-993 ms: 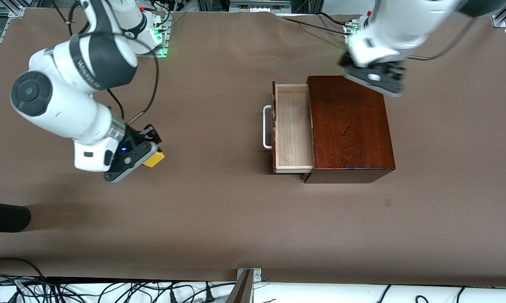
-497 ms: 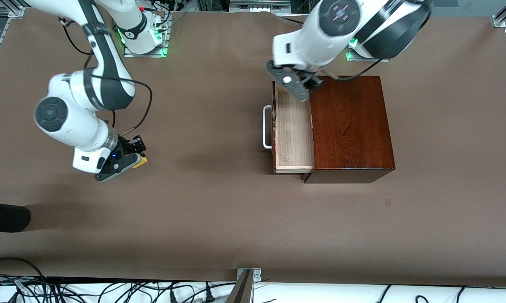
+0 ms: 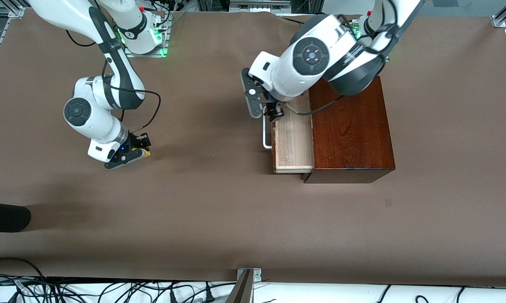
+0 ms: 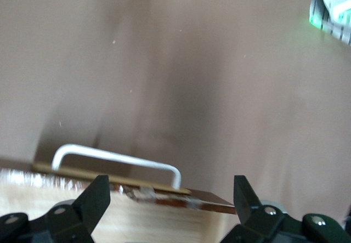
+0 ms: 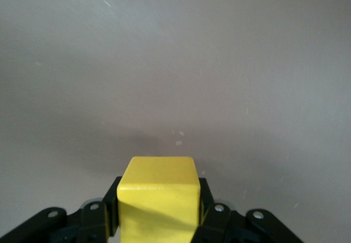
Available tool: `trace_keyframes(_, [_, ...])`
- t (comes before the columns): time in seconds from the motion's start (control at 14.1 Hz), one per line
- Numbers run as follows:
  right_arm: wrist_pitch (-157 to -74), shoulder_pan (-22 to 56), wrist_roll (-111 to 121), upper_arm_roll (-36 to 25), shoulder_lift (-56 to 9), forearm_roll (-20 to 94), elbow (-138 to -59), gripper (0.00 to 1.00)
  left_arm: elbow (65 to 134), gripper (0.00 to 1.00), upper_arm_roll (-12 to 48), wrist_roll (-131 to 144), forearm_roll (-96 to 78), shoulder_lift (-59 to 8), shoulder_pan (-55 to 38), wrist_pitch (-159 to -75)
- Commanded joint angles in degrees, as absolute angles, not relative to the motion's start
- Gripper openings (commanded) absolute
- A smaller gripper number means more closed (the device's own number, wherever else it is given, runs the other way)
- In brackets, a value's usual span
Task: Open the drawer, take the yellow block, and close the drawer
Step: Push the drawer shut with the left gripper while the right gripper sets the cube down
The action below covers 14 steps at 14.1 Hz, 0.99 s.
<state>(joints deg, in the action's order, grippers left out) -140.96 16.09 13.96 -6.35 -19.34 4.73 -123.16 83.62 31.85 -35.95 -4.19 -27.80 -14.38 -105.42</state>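
Observation:
The drawer (image 3: 293, 145) of the dark reddish-brown box (image 3: 350, 130) stands pulled out, its pale wood interior bare. Its white handle (image 3: 266, 135) faces the right arm's end of the table. My left gripper (image 3: 273, 114) hangs open over the drawer's front edge by the handle. In the left wrist view the handle (image 4: 117, 158) and the drawer front (image 4: 164, 196) lie between the spread fingertips (image 4: 97, 198). My right gripper (image 3: 131, 154) is shut on the yellow block (image 3: 145, 153), low over the table toward the right arm's end. In the right wrist view the yellow block (image 5: 159, 191) sits between the fingers (image 5: 213, 210).
A dark rounded object (image 3: 4, 216) lies at the table's edge at the right arm's end, nearer the front camera. Cables and a metal bracket (image 3: 249, 273) run along the front edge. The brown mat (image 3: 219, 210) covers the table.
My left arm swung from over the box's top to the drawer front by the handle. My right gripper came lower toward the table with the yellow block still in it.

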Motion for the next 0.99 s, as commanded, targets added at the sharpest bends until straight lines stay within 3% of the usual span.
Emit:
trace_keyframes(0.0, [-142.47, 15.56, 7.66, -6.33, -17.05, 3.69, -127.44, 0.00, 81.48, 1.00, 31.99, -44.19, 3.05, -33.12, -17.13, -108.71])
trace_keyframes(0.78, [-147.13, 14.50, 3.60, -7.03, -22.85, 3.25, -127.44, 0.00, 84.19, 1.00, 31.64, -45.00, 20.83, -40.17, -20.92, -110.13])
trace_keyframes(0.85, [-147.13, 14.50, 3.86, -7.03, -22.68, 3.16, -127.18, 0.10, 84.98, 1.00, 31.47, -44.91, 20.83, -40.08, -20.48, -109.87])
trace_keyframes(0.92, [-146.78, 14.50, 3.95, -7.03, -22.33, 2.82, -126.83, 0.51, 85.51, 1.00, 31.38, -45.00, 20.83, -39.99, -19.96, -109.43])
